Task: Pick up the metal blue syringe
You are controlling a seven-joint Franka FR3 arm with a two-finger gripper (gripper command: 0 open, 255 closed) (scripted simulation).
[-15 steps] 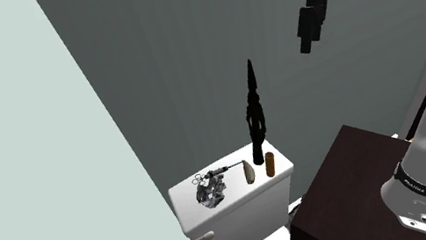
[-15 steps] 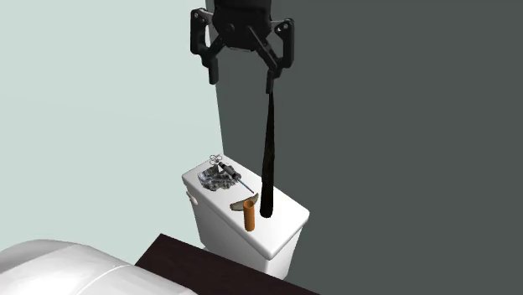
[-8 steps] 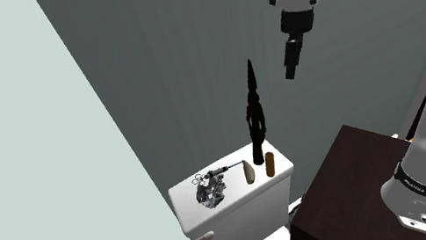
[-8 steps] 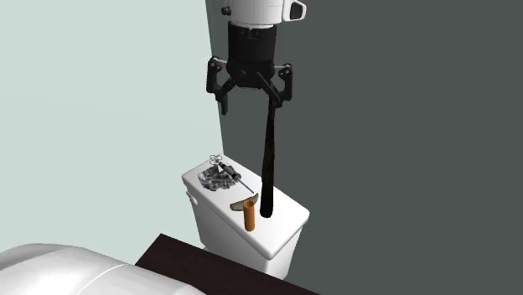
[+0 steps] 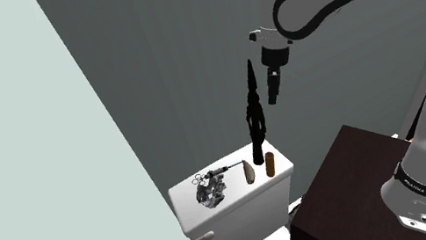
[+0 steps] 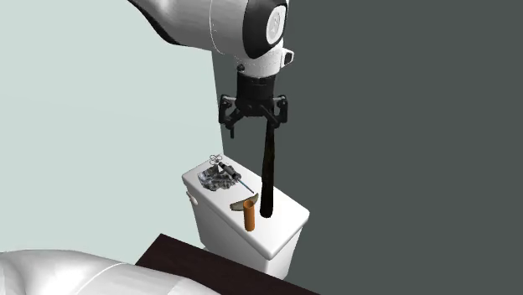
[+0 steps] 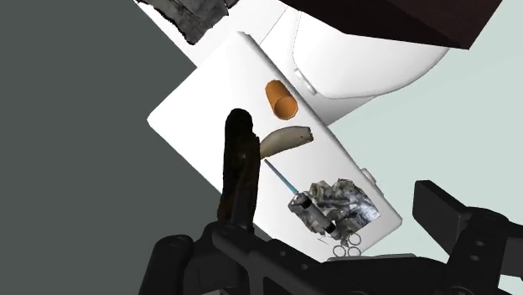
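Note:
The syringe (image 7: 282, 179) is thin, with a blue shaft and a grey body, and lies on the white toilet tank lid (image 7: 199, 111). It also appears as a small sliver, the syringe (image 5: 217, 173) in the shoulder view and the syringe (image 6: 241, 181) in the second exterior view. My black gripper (image 6: 251, 126) hangs open high above the lid, beside the tip of a tall black spike (image 6: 268, 168). Seen from the side, the gripper (image 5: 273, 92) is well above the tank. Along the hand, the gripper (image 7: 300, 223) frames the syringe far below, nothing between its fingers.
On the lid also stand an orange cylinder (image 7: 282, 99), a beige curved piece (image 7: 285, 139), a crumpled grey lump (image 7: 348, 205) touching the syringe's end, and the tall black spike (image 5: 254, 108). The dark brown stand (image 5: 348, 190) is beside the tank. A grey wall rises behind.
The gripper has come down from the top of the picture and shifted toward the shoulder view's left, nearing the black spike's tip. It stays open. The things on the lid have not moved.

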